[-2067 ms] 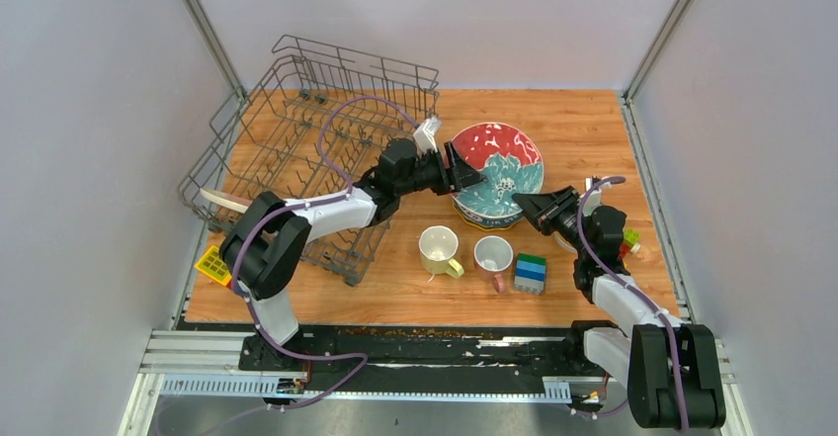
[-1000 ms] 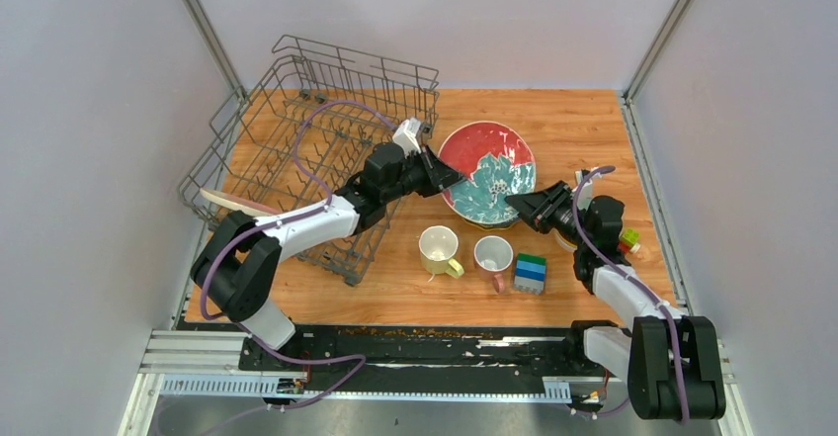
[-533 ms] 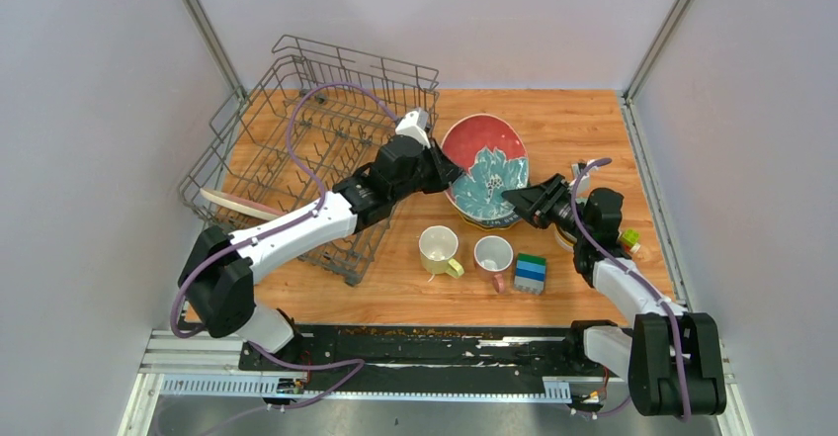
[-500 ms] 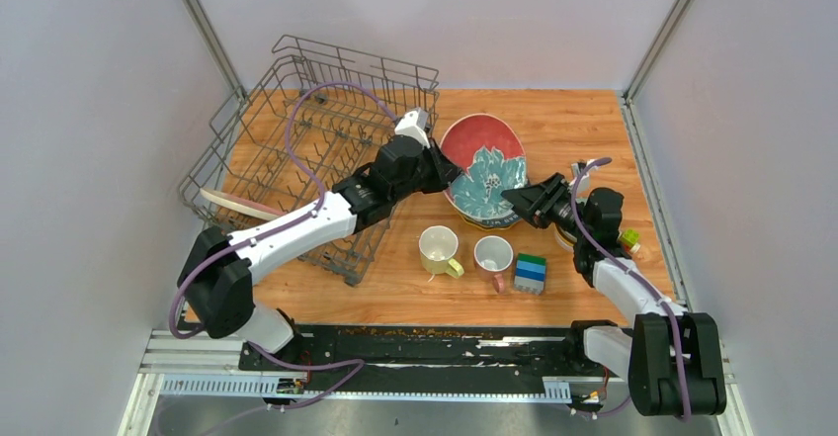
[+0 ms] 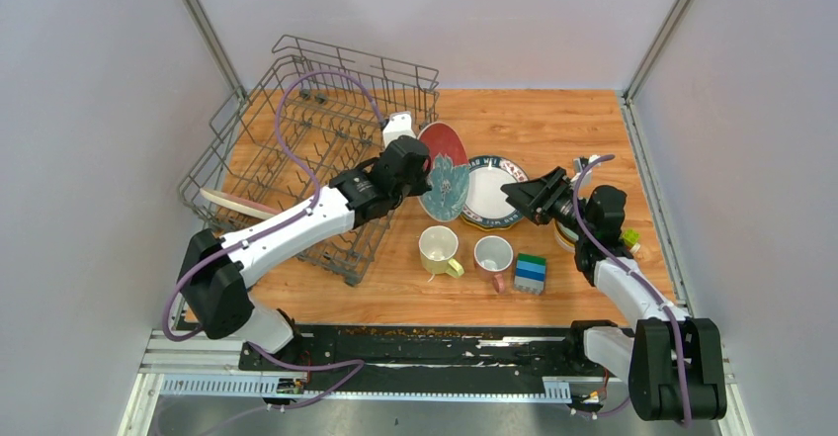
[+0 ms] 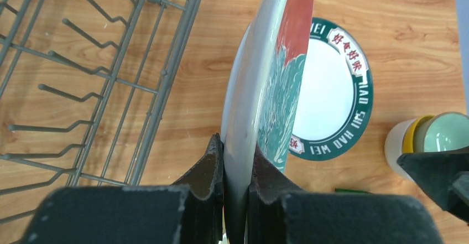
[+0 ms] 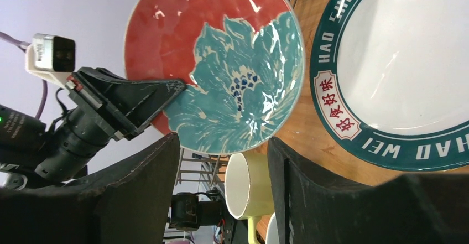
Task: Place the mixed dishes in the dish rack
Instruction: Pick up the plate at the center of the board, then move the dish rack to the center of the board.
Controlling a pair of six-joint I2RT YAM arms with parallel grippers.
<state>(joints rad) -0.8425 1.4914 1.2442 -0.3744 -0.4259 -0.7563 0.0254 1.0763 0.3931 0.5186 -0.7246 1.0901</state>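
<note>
My left gripper [image 5: 427,177] is shut on the rim of a red plate with a teal flower [image 5: 442,171]. It holds the plate on edge in the air, just right of the dish rack [image 5: 296,139]. In the left wrist view the pads [image 6: 213,158] clamp the plate's rim [image 6: 265,83] from both sides. My right gripper [image 5: 514,196] stands open, apart from that plate [image 7: 221,67], over the right edge of a white plate with a green lettered rim [image 5: 492,191] that lies flat on the table. A pale yellow mug [image 5: 436,248] and a white pink-handled mug [image 5: 493,255] stand in front.
Stacked green-blue blocks [image 5: 531,273] sit right of the mugs. A pale plate [image 5: 229,201] leans at the rack's left side. A pale green bowl inside a yellow-orange one [image 6: 437,139] stands by my right arm. The rack's tines [image 6: 83,78] are left of the held plate.
The right gripper has opened and come off the flower plate. The left gripper has swung that plate left and turned it on edge, uncovering the green-rimmed plate.
</note>
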